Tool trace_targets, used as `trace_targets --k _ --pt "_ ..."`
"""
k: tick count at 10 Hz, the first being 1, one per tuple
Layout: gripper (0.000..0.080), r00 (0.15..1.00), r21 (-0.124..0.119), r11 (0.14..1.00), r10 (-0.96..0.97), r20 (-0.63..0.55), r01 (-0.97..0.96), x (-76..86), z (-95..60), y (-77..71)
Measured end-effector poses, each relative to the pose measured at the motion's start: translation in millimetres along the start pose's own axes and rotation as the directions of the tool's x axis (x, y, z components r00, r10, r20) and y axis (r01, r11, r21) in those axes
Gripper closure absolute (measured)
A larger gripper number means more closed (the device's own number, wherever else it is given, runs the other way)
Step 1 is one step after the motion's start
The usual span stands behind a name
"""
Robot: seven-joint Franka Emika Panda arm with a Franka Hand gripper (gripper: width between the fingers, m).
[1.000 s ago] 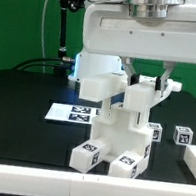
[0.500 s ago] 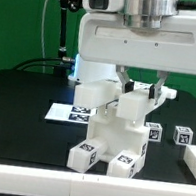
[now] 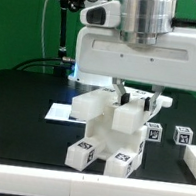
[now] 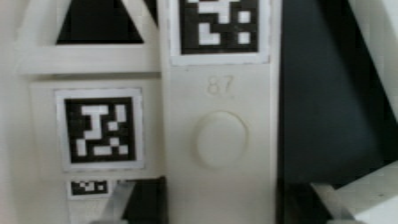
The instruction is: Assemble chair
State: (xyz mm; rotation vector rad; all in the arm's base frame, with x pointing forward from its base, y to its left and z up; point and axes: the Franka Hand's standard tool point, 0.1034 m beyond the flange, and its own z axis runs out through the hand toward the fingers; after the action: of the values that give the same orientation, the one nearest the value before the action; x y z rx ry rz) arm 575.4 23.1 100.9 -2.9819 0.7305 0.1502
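Nearest cam, low in front of gripper (image 3: 139,95): long white border rail (image 3: 34,181) across table edge. Just behind rail, directly under gripper: white blocky chair (image 3: 108,123), part-built, leaning, w/ two tagged feet lowest. Pinches chair's upper block btwn dark fingers (image 3: 158,98), one each side, jaws partway closed. In wrist view, shows chair (image 4: 222,140) panels & black-and-white tags right up against cam. Beyond & below gripper, toward exterior view's right: two small tagged blocks (image 3: 183,136), apart from chair. Toward exterior view's left, behind chair: marker board (image 3: 60,111), flat on black table (image 3: 16,95). Farthest: green backdrop (image 3: 22,15).
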Motion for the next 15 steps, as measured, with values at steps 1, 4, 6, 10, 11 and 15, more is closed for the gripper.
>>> trace_targets --k 1,4,6,10,11,15 --pt "0.0518 1.000 -0.003 1.000 0.001 0.003 -0.001 -0.3 2.6 0.8" --pt "0.0518 1.000 -0.003 1.000 0.001 0.002 -0.001 0.1 3.1 1.1" --pt "0.0518 1.000 -0.003 1.000 -0.001 0.001 0.001 0.3 3.1 1.3" --pt "0.0363 1.000 -0.003 1.000 -0.008 0.000 0.008 0.7 2.8 1.7" --pt "0.0363 1.000 -0.003 1.000 -0.008 0.000 0.008 0.7 2.8 1.7" --pt "0.0153 1.000 -0.003 1.000 -0.008 0.000 0.008 0.8 2.7 1.6"
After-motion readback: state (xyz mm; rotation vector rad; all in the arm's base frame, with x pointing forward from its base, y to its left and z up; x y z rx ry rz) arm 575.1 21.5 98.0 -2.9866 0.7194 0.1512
